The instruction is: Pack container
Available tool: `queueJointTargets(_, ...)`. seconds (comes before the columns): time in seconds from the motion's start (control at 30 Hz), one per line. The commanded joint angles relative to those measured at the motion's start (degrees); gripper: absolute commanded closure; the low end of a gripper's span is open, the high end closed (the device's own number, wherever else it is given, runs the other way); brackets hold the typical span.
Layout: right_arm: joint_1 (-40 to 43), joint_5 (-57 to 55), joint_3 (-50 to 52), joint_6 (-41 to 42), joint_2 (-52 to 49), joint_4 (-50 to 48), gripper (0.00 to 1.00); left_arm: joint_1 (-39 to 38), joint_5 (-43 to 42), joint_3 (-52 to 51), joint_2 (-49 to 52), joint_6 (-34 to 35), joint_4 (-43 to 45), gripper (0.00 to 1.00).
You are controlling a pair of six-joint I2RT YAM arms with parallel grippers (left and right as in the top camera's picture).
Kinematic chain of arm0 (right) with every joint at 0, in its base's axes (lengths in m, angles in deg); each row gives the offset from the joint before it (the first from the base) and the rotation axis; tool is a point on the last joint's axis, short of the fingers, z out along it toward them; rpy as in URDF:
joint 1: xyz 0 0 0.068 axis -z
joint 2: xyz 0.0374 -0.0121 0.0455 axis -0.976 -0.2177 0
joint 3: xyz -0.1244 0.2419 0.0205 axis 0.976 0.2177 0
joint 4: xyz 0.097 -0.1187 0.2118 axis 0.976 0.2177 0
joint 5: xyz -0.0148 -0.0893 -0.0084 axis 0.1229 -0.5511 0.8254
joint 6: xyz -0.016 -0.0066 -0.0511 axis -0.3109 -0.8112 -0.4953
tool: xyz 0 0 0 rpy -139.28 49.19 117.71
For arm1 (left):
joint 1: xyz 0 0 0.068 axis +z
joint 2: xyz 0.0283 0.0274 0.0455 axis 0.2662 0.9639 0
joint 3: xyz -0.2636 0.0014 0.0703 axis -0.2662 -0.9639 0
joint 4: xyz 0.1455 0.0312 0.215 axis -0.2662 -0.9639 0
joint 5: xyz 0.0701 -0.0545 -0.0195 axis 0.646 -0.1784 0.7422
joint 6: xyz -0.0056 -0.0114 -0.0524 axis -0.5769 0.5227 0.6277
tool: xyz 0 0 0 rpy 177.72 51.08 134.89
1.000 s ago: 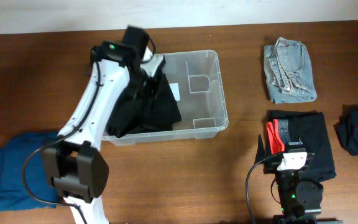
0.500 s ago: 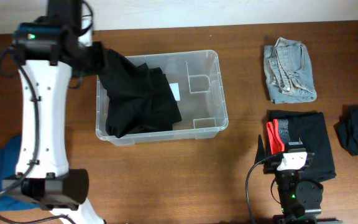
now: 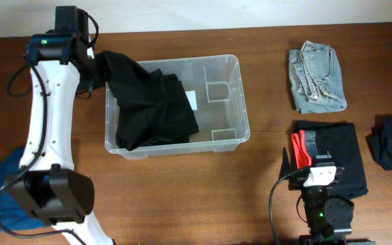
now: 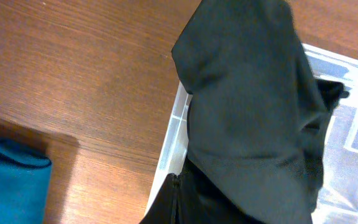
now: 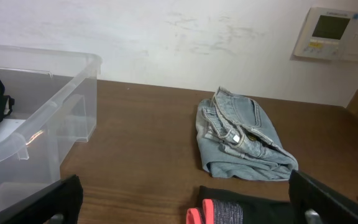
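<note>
the left gripper (image 3: 101, 64) is gripping a corner of the black garment (image 3: 156, 105) over the left rim of the container (image 3: 218, 112), most of it lying inside, while the right gripper (image 5: 184, 180) is sitting wide open right of the container, near jeans (image 3: 316, 76) and folded dark clothes (image 3: 339, 160) lying unpacked.

The garment (image 3: 152, 105) is black, container (image 3: 239, 95) clear, jeans (image 3: 316, 76) pale blue.

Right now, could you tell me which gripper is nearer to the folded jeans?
Right. The right gripper sits nearby, facing the jeans; the left gripper is past the container's far side.
</note>
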Motion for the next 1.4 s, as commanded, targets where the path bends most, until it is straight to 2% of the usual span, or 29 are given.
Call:
queueJointTargets(0.0,0.3,-0.3,0.3,-0.2,0.6,0.3,0.02,0.2,-0.2,-0.4,3.1,0.8,0.4,0.99)
queueJointTargets(0.23,0.3,-0.3,0.3,-0.2,0.6,0.3,0.02,0.2,-0.3,-0.4,6.3,0.8,3.7,0.99)
queueJointTargets(0.47,0.3,-0.3,0.3,-0.2,0.6,0.3,0.02,0.1,-6.1,-0.4,8.0,-0.1,6.9,0.99)
queueJointTargets(0.77,0.3,-0.3,0.3,-0.2,0.6,0.3,0.02,-0.9,-6.3,-0.4,11.5,-0.1,8.3,0.99)
queueJointTargets(0.93,0.3,-0.3,0.3,-0.2,0.6,0.3,0.02,-1.3,-9.1,-0.4,11.6,-3.4,11.6,0.99)
queueJointTargets(1.2,0.3,-0.3,0.3,-0.2,0.6,0.3,0.02,-5.2,-11.6,-0.4,11.7,-7.5,12.9,0.99)
queueJointTargets(1.37,0.3,-0.3,0.3,-0.2,0.6,0.3,0.02,-9.1,-11.4,-0.4,12.4,-7.6,12.7,0.99)
